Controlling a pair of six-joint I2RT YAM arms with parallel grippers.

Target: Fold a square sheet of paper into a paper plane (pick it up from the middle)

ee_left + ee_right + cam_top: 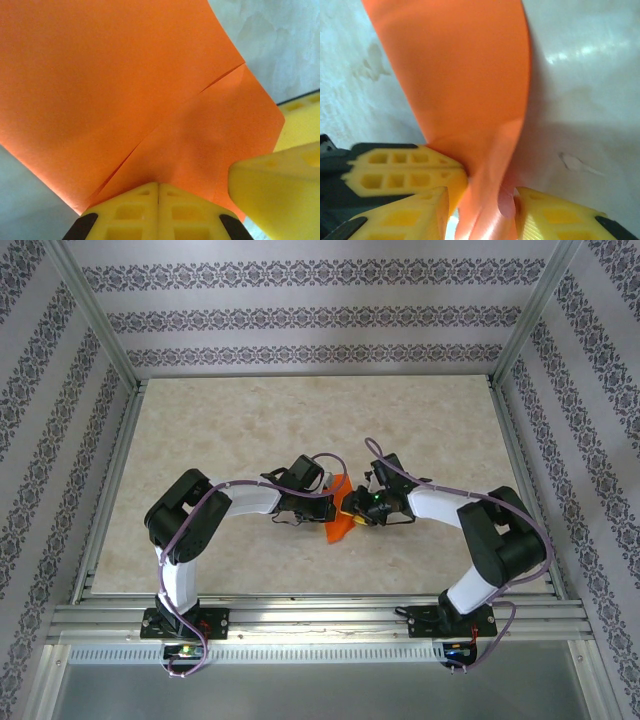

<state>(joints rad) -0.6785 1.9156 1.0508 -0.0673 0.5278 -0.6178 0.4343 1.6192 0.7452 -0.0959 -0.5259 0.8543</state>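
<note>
step: mid-fold, likely re-gripping | left gripper [158, 186] fingers pressed together, pinching the square sheet of paper [125, 90] | right gripper [482, 200] fingers spread, sheet loose between them | do well: left pinch firm, right closes flush on the crease | sheet mid-table [200, 440] between the grippers, long axis near-to-far, no nose formed yet

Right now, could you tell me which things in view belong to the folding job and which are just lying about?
Job: thin bright orange paper sheet, partly folded; left claw, shut on it; right claw, jaws apart around it.
Not the job: beige marbled tabletop; aluminium frame rail; patterned wall panels.
</note>
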